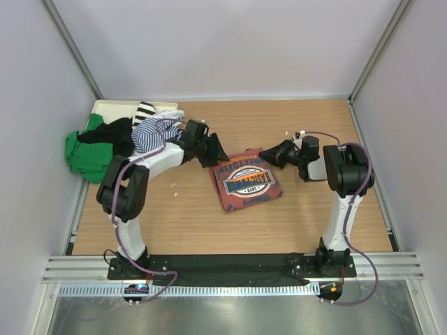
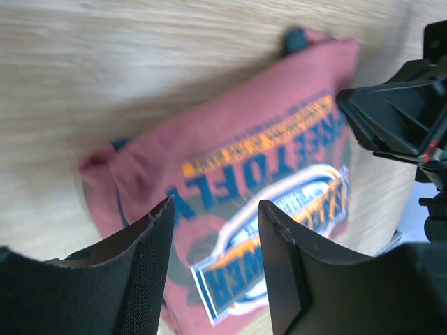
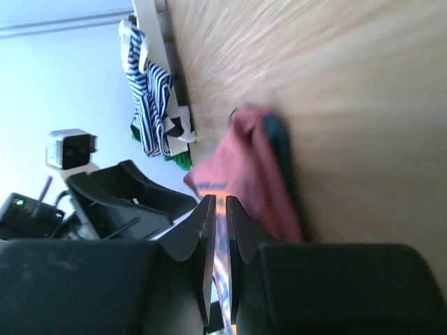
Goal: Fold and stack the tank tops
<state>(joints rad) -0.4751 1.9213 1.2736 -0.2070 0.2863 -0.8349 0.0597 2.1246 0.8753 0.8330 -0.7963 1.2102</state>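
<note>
Top view: the folded brick-red tank top (image 1: 246, 181) lies on the bench (image 1: 314, 216), apart from the pile (image 1: 126, 136). Left wrist: the left end effector (image 2: 216, 204) is half open and empty, over the print. Right wrist: the right end effector (image 3: 218, 202) is nearly closed, seemingly empty. The cloth looks soft and light; I would pinch a folded edge.

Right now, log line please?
red tank top: folded, flat | left hand: open, over it | right hand: nearly shut, at its edge | pile: back-left
</note>
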